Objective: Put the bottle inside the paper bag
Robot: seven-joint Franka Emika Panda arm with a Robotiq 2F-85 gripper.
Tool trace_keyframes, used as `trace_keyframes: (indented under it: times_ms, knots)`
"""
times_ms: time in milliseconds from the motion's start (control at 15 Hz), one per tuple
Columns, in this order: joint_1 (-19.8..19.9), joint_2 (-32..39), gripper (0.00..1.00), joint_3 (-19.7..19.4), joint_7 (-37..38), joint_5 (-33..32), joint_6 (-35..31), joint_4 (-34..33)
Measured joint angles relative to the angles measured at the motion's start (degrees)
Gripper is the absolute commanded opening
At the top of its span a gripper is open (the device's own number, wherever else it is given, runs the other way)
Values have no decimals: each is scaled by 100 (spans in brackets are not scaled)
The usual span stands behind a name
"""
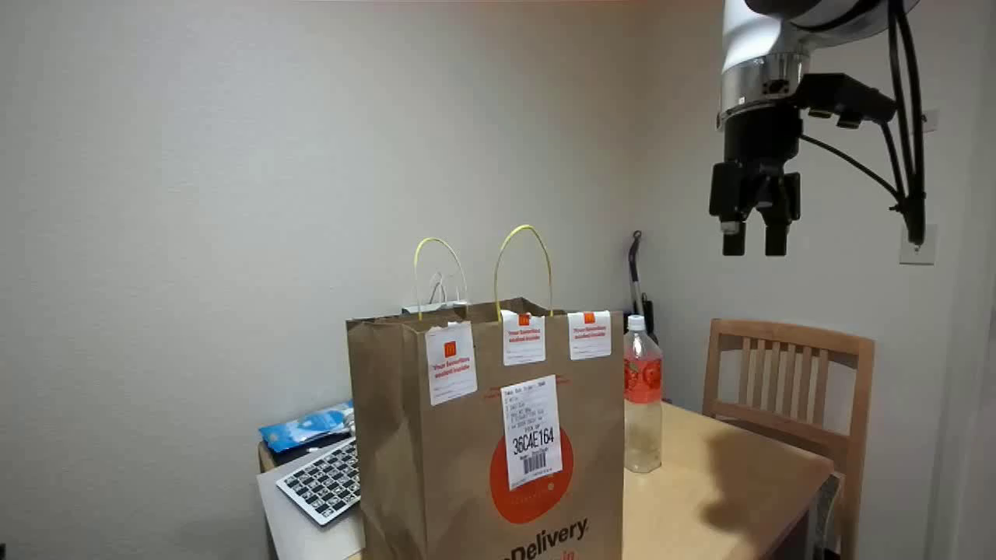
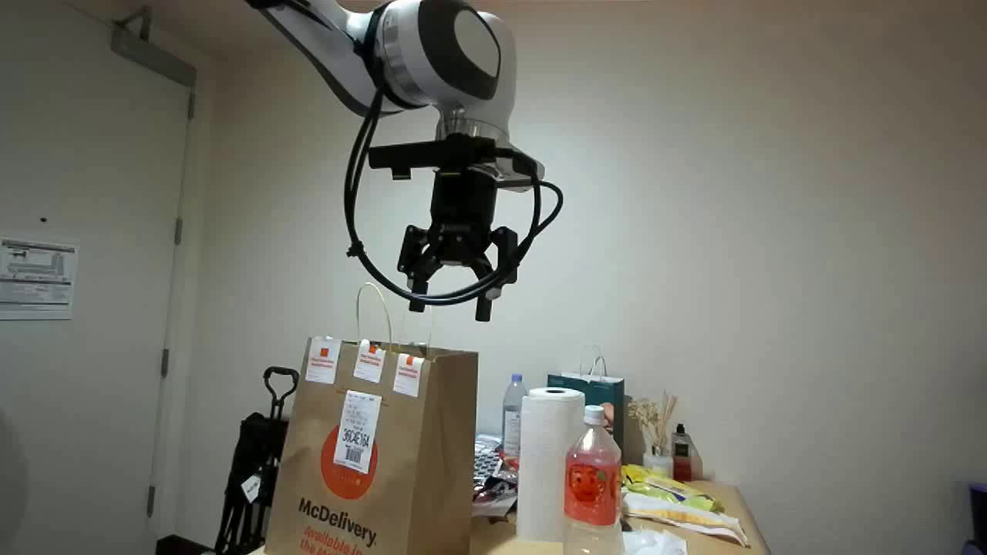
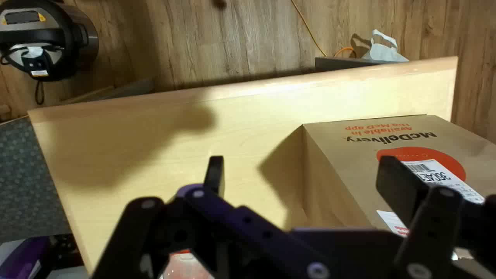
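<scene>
We are seeing the gripper hanging high, its fingers spread wide, while the bottle is standing near the paper bag on the tabletop.

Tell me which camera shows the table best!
The wrist view, because it looks down on a broad stretch of the table, though the open jaws and the paper bag cover some of it. Both exterior views show only smaller parts, from lower down, with the bag hiding some.
</scene>
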State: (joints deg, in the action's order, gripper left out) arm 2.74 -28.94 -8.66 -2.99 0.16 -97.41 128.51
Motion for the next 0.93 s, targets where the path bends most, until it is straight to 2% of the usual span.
trace_keyframes:
  times_ms: [933]
  knots:
    - [21,197,100,-48,-132,-67,-86,0]
